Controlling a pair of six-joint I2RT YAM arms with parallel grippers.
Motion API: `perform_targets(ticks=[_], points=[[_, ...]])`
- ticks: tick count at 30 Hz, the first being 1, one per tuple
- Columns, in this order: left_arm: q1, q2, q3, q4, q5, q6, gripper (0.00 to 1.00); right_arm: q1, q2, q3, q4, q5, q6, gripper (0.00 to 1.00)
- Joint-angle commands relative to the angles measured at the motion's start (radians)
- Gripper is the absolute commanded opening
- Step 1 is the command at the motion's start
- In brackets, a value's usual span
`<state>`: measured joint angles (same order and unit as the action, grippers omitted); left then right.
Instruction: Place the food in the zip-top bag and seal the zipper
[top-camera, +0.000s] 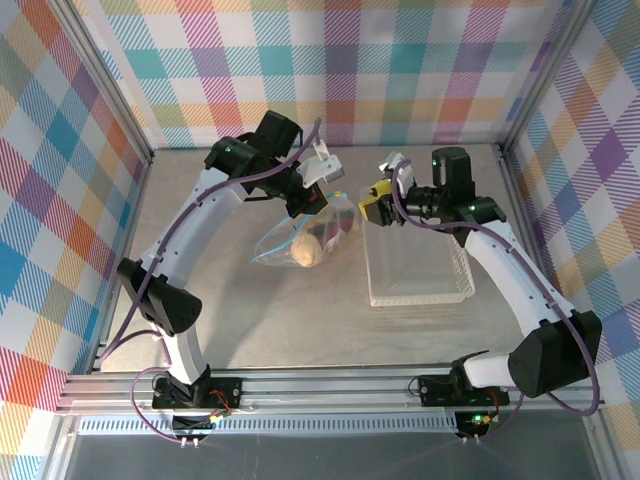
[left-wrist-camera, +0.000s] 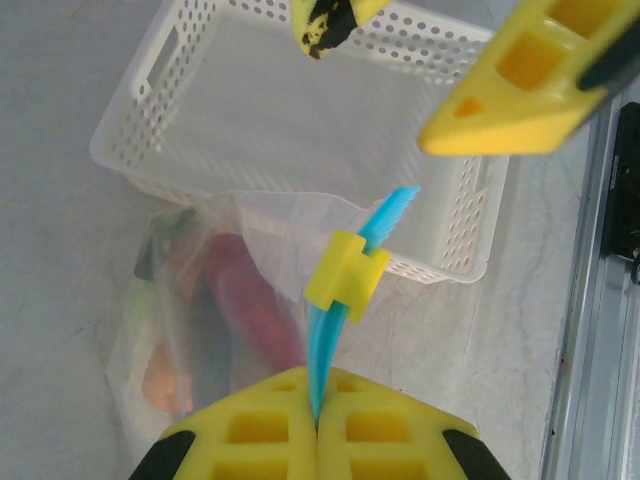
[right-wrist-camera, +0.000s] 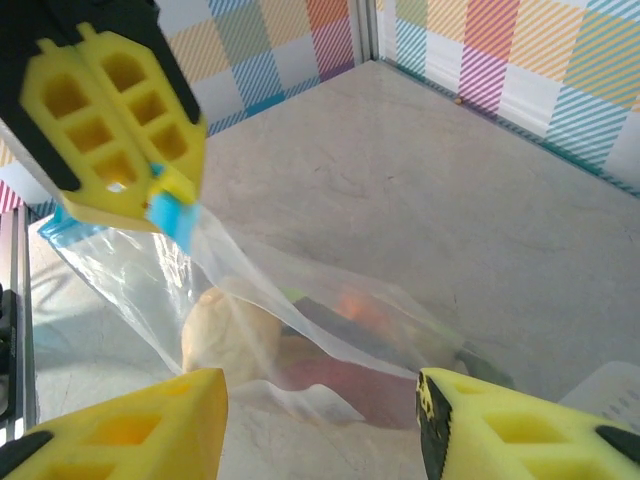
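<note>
Near the middle of the table (top-camera: 250, 320), the zip-top bag (top-camera: 305, 240) hangs slanted from the left gripper (top-camera: 318, 200), and its lower part lies on the surface just beside the white lattice basket (top-camera: 415, 265).

In the left wrist view the left gripper (left-wrist-camera: 318, 412) has both yellow fingers pressed together on the zipper (left-wrist-camera: 325, 340). The light-blue strip comes out between them and runs away from the camera. A small yellow slider (left-wrist-camera: 345, 275) sits on the strip a little beyond the fingertips, and the strip's free end reaches over the basket's (left-wrist-camera: 250, 120) near wall. The clear bag (left-wrist-camera: 190, 330) spreads to the left below the strip.

The food is inside the bag. A tan round piece (right-wrist-camera: 225, 325) lies toward the lower end, with a dark reddish long piece (right-wrist-camera: 350, 385) and an orange piece (right-wrist-camera: 355, 300) beside it. Other pieces are blurred by the plastic. I cannot tell if the mouth is sealed along its whole length.

The right gripper (top-camera: 375, 200) hovers close to the bag's raised corner, over the basket's far left corner. Its fingers (right-wrist-camera: 130, 430) stand wide apart and hold nothing. The bag (right-wrist-camera: 300, 300) lies in front of them, between the two fingertips in the right wrist view but not touching them.
</note>
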<state>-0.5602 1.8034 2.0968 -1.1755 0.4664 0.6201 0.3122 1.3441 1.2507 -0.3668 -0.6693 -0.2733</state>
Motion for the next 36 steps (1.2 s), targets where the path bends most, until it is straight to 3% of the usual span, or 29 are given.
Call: perform_targets(ticks=[1,7,24,31,36], points=[[0.007,-0.046,-0.01,0.018,0.056,-0.004,0.0,0.002,0.038,0.006,0.076,-0.139,-0.009,0.52],[0.015,-0.047,-0.012,0.032,0.064,-0.01,0.0,0.014,0.02,-0.055,0.17,-0.23,-0.008,0.57],[0.016,-0.016,0.057,-0.038,0.12,0.001,0.0,0.052,0.003,-0.094,0.32,-0.121,-0.004,0.6],[0.016,-0.012,0.059,-0.049,0.126,0.004,0.0,0.081,0.029,-0.052,0.306,-0.127,-0.019,0.57],[0.016,-0.013,0.058,-0.052,0.124,0.007,0.0,0.101,0.06,-0.008,0.267,-0.135,-0.038,0.43]])
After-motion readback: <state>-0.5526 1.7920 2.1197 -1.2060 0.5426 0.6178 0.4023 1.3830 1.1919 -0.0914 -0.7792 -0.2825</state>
